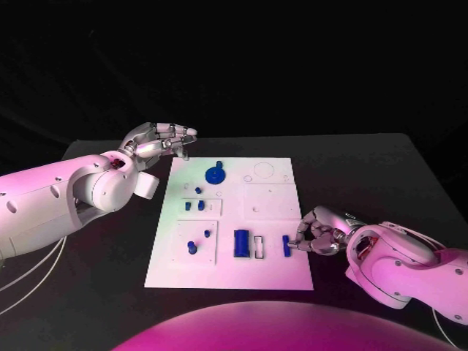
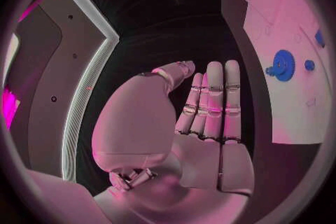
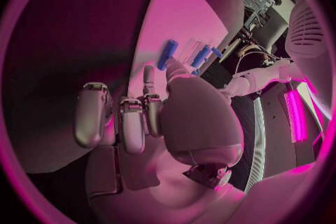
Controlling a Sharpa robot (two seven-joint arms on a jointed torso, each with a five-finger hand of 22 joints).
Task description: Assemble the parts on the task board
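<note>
- Looks like this one is only partway through. The task board is sitting mid-table, with blue parts scattered across it.
- The blue gear is sitting at the far end of the board, left of centre, and it's looking seated to me. Two small blue pegs are standing just nearer than it.
- Near end: a tall blue block is standing beside a pale slot, and a slim blue bar is lying near the board's right edge.
- The right hand is working at that bar, fingers curled in right next to it. Can't tell whether it's actually pinching it, the wrist view is too cramped.
- The left hand is hovering off the far left corner, fingers straight and holding nothing.
- So I'm guessing several pieces, that bar included, are waiting to go in.
</note>
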